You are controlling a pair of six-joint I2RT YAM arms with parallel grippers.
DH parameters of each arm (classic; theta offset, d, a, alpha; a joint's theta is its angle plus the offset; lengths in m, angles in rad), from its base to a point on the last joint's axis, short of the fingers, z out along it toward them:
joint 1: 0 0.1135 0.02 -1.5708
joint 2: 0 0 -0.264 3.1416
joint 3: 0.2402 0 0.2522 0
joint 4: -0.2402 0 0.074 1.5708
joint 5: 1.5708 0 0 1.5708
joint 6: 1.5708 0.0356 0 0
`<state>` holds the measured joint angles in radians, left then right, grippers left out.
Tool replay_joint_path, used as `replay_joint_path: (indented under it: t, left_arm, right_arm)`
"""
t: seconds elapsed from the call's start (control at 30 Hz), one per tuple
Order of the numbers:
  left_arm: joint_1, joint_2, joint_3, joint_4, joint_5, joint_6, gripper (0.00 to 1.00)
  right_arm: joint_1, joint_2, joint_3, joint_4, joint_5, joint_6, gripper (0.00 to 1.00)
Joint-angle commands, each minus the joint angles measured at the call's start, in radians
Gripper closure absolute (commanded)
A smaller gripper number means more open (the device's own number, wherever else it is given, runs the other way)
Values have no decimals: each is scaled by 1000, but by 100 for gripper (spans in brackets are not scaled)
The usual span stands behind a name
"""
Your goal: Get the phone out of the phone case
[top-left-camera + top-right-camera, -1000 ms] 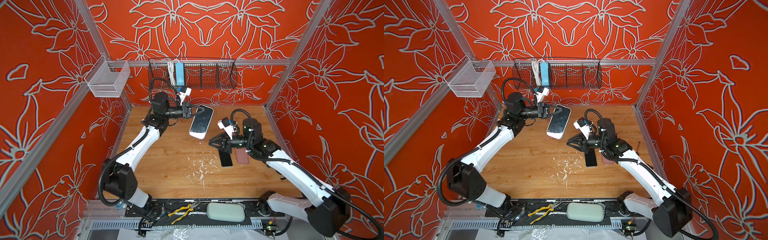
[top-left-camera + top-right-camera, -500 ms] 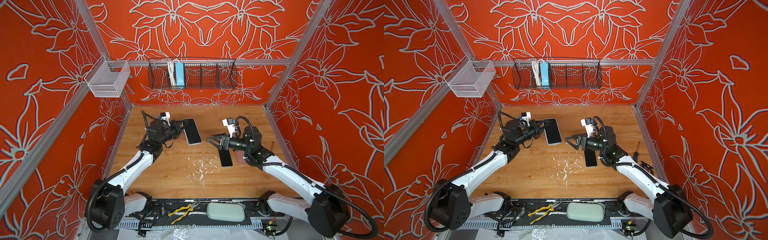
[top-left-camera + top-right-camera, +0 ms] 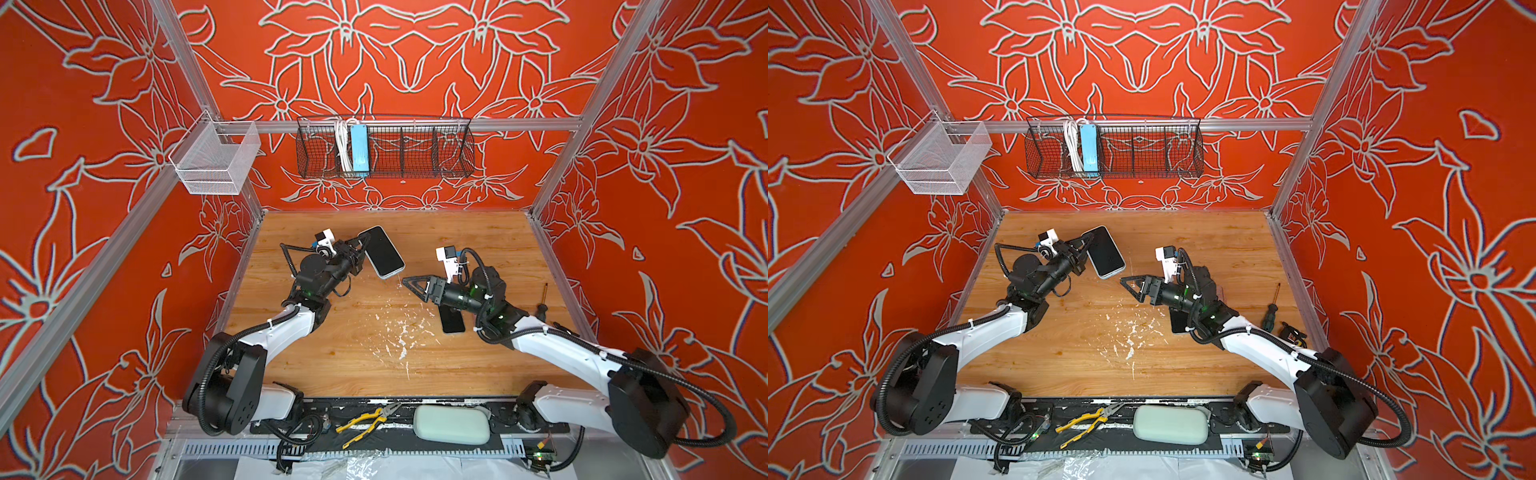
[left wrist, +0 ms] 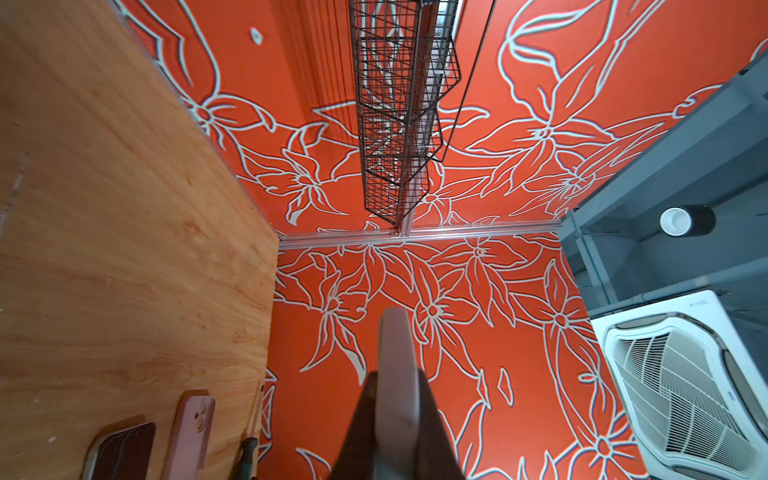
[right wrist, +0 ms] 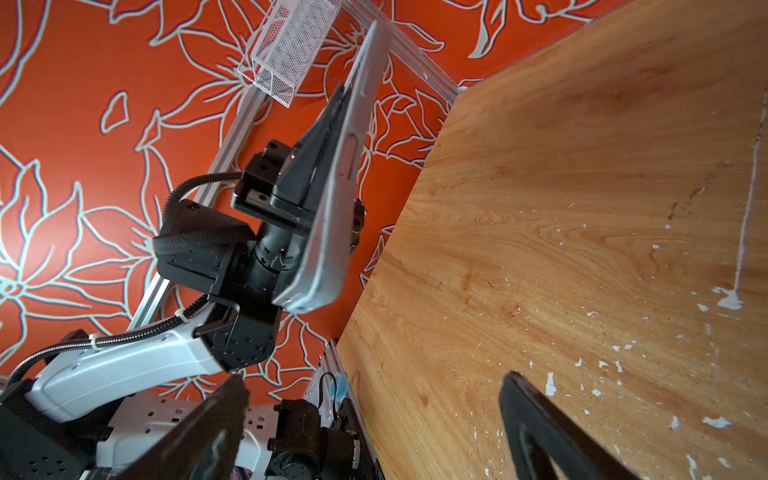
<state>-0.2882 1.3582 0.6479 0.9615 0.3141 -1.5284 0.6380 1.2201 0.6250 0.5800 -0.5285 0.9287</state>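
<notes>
A phone (image 3: pixel 382 252) with a dark screen sits in a pale phone case, screen up and tilted, above the back left of the table in both top views (image 3: pixel 1105 252). My left gripper (image 3: pixel 360 249) (image 3: pixel 1084 249) is shut on its near edge. The left wrist view shows the phone's thin edge (image 4: pixel 397 353) clamped between the dark fingers (image 4: pixel 428 411). In the right wrist view the cased phone (image 5: pixel 340 187) is seen edge-on. My right gripper (image 3: pixel 411 286) (image 3: pixel 1129 286) (image 5: pixel 374 380) stands open and empty, pointing at the phone a short way to the left.
A bare black phone (image 3: pixel 452 322) (image 4: pixel 120 453) lies under the right arm, a pink case (image 4: pixel 191 432) beside it. A screwdriver (image 3: pixel 543 299) lies at the right edge. A black wire basket (image 3: pixel 384 147) and a white mesh basket (image 3: pixel 216 160) hang on the walls.
The left arm has come down and back with the cased phone, which now faces up. The right gripper has opened wide and shifted slightly left.
</notes>
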Motion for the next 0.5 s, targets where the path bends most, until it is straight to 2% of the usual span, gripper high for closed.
replay_joint_path:
  t: [0.0, 0.47]
  left_arm:
    - [-9, -8, 19, 151, 0, -49, 100]
    - [-40, -4, 29, 169, 1, -56, 100]
  right_arm:
    - [16, 7, -5, 102, 63, 49, 4]
    - [31, 56, 27, 162, 68, 50, 4]
